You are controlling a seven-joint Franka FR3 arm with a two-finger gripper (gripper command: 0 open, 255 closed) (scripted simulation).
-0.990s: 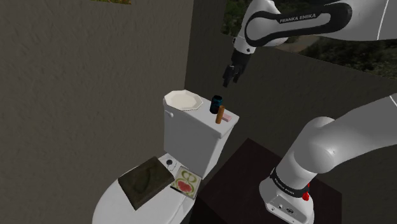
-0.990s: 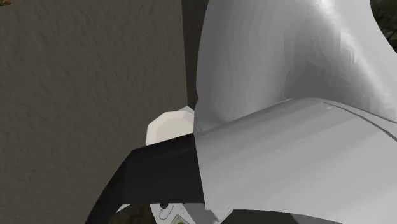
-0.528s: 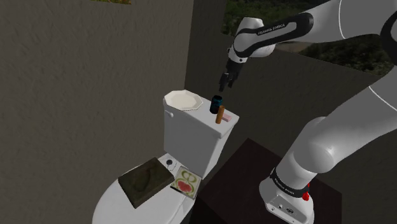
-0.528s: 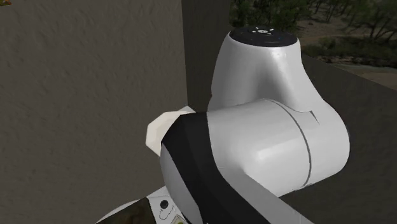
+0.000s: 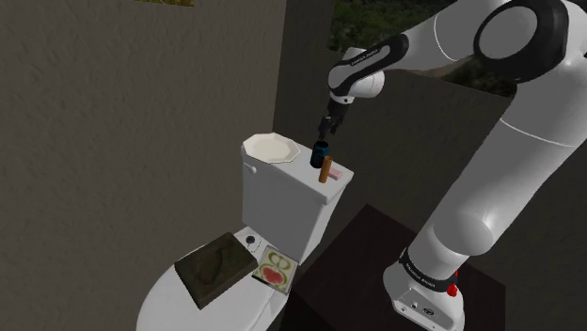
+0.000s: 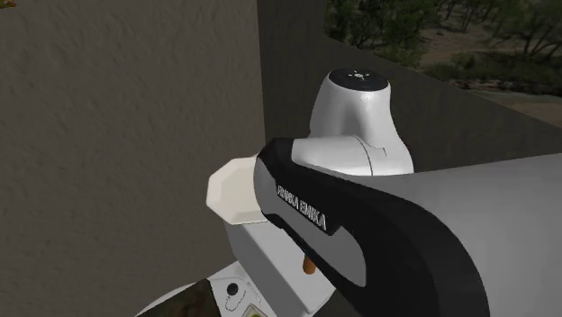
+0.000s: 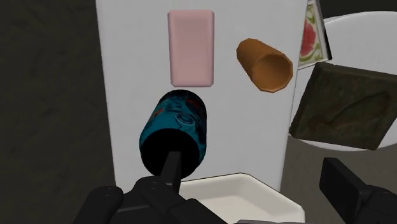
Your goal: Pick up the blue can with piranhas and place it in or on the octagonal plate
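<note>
Glossy printed skin on the blue can (image 7: 175, 130), perhaps metal. Smooth, matt white on the tank lid (image 7: 127, 63). At the can's nine o'clock in the shoulder view, smooth cream plate (image 5: 271, 148). Rough, stone-like face on the dark slab (image 7: 343, 105). Coarse plaster on the wall (image 5: 113, 141).

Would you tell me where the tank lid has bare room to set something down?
The tank lid is bare between the blue can, the brown cup and the plate. Crowded around the pink bar and cup.

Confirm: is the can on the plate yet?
No, the can sits on the tank lid, beside the plate, not on it.
</note>
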